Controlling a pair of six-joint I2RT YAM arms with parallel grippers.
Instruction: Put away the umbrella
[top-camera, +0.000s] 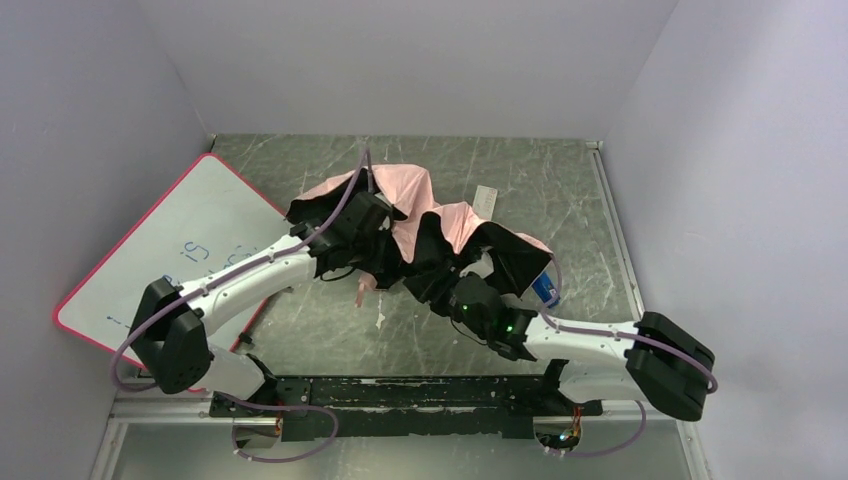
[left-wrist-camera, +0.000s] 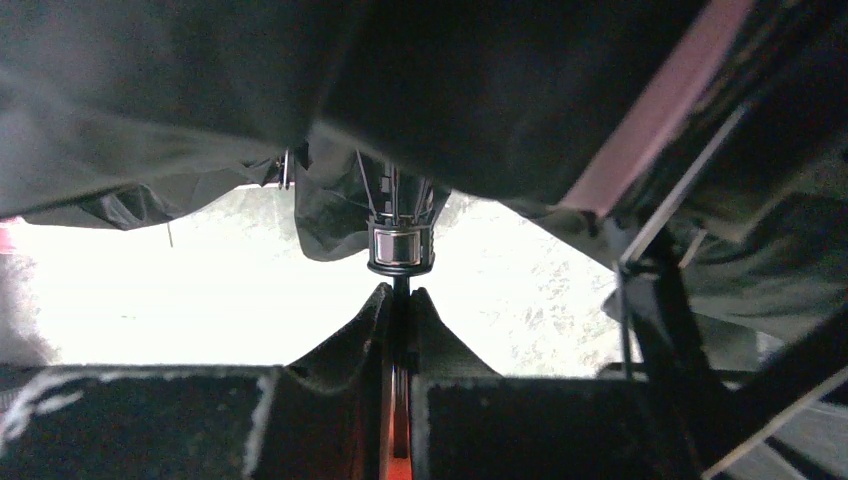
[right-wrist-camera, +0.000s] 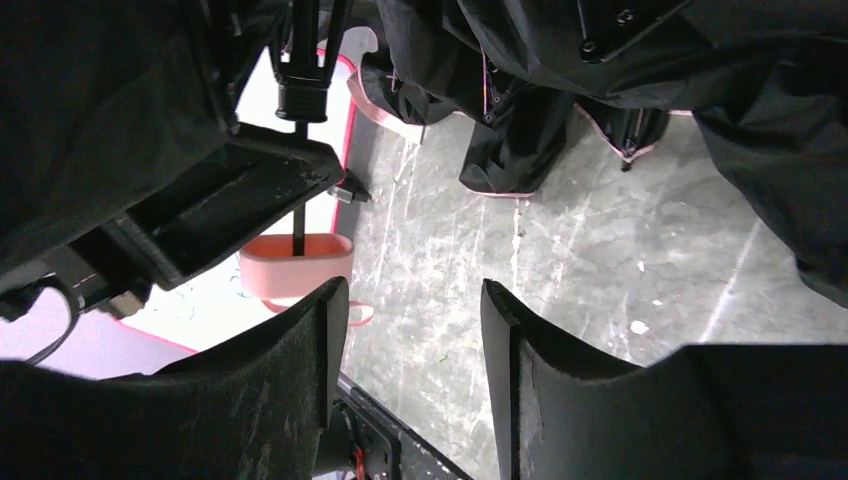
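Umbrella (top-camera: 420, 215) mid-table, whiteboard (top-camera: 190, 240) at left edge, open tabletop (top-camera: 580, 200) at right.

We see pale lilac walls (top-camera: 400, 60) around a dark green, marbled tabletop (top-camera: 560, 180). At nine o'clock a pink-framed whiteboard (top-camera: 190, 240) with blue writing rests by the wall.

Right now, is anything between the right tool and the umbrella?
Nothing visible does. The right tool stands open above the table, with the black fabric of the umbrella hanging just ahead. The left tool is shut on its shaft.
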